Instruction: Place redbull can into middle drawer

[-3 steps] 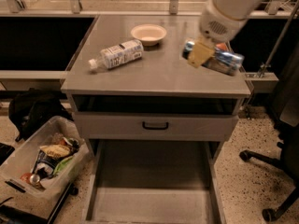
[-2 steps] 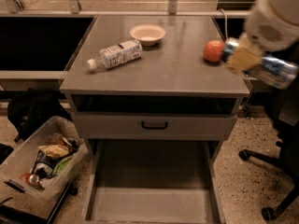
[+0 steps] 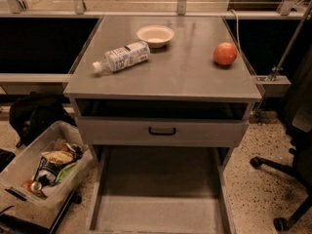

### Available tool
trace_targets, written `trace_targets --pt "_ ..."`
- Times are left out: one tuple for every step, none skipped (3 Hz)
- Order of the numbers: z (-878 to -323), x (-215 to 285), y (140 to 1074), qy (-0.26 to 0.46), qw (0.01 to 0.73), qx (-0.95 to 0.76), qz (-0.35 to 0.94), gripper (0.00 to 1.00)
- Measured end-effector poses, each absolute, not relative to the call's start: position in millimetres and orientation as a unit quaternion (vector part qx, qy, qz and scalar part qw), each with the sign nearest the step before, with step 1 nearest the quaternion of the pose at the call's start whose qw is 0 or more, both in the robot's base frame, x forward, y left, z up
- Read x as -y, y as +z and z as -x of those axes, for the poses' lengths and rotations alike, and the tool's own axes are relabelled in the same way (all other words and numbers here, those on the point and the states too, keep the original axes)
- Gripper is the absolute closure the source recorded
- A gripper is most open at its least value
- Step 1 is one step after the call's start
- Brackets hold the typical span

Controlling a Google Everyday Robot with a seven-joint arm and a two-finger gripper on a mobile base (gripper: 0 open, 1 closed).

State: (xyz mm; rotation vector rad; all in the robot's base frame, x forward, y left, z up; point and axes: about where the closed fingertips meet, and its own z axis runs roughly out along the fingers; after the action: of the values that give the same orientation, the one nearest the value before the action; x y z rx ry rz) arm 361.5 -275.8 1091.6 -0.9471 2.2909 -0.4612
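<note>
The middle drawer [image 3: 158, 213] is pulled out at the bottom of the view, a wide grey metal drawer with a bare flat floor and low side walls. Above it is a closed grey drawer front with a small black handle [image 3: 162, 130]. The redbull can is out of view. My gripper and arm are out of view too.
On the cabinet top [image 3: 180, 77] a clear water bottle [image 3: 122, 57] lies on its side, with a white bowl [image 3: 155, 35] behind it and a red-orange fruit [image 3: 225, 53] at the right. A bin of trash [image 3: 44, 167] stands left of the drawer. A chair base [image 3: 287, 169] is at the right.
My arm, holding the blue-and-silver can, moved right off the cabinet top and left the view. The fruit it covered now shows.
</note>
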Motion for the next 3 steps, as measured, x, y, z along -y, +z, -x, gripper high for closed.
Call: trace_targets --pt "-361 276 1092 -0.174 0.305 -0.865 0.358 1.0" --pt "-356 273 1064 -0.159 0.297 -0.868 0.364 1.0" --pt "-336 259 1025 -0.129 0.326 -0.852 0.388 1.0"
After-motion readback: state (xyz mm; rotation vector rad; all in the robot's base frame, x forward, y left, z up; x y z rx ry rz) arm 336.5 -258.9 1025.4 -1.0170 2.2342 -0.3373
